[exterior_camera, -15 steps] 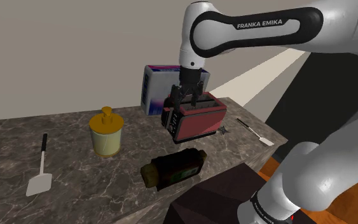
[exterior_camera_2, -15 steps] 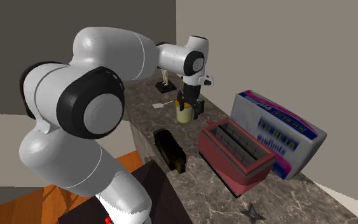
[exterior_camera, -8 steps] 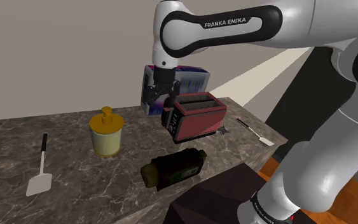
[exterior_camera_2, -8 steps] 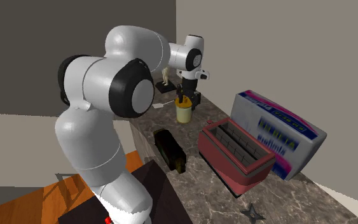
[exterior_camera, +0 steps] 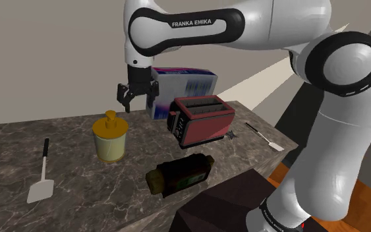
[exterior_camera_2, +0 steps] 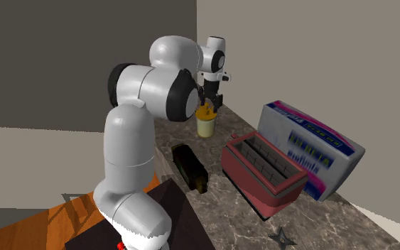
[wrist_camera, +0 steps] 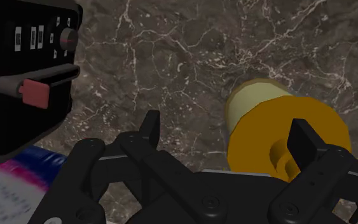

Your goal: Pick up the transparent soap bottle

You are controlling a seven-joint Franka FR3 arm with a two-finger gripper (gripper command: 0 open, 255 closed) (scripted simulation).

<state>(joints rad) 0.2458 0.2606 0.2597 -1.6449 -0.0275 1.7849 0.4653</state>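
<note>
the black gripper (exterior_camera: 136,100) is hovering with its fingers spread wide, touching nothing, just above and beside the yellow-capped soap bottle (exterior_camera: 111,140) standing on the marble counter (exterior_camera: 78,188).

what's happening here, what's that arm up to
A white robot arm is going for the yellowish soap bottle that stands upright on the marble counter. Its black gripper hangs above the bottle with the fingers open and holds nothing. In the wrist view the bottle's cap sits near one finger rather than centred between the two. A red toaster, a box, a dark bottle lying on its side and a spatula are also on the counter.
</note>
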